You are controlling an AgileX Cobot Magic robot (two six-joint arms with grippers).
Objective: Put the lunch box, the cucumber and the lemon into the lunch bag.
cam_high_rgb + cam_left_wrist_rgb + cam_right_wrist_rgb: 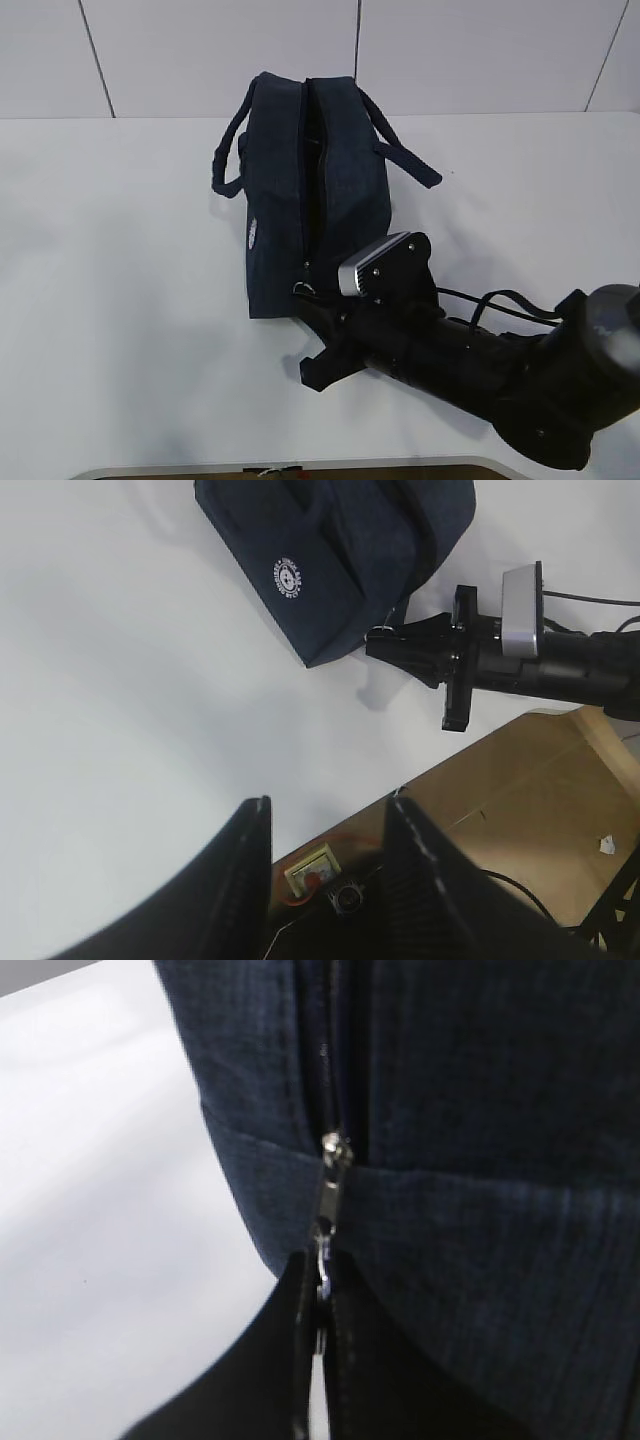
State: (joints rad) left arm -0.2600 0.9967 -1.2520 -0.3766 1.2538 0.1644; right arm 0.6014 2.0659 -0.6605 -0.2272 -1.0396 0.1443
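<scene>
The dark navy lunch bag [315,190] lies on the white table with its zipper line on top and its two loop handles out to the sides. It also shows in the left wrist view [340,550] and fills the right wrist view [480,1140]. My right gripper [308,297] is at the bag's near end, shut on the metal zipper pull [325,1220]. My left gripper [325,830] is open and empty, well away from the bag over the table's front edge. The lunch box, the cucumber and the lemon are out of view.
The white table [120,280] spreads around the bag. A white panelled wall [200,50] stands behind it. In the left wrist view the table's front edge [400,790] and a brown floor [540,800] with cables lie below.
</scene>
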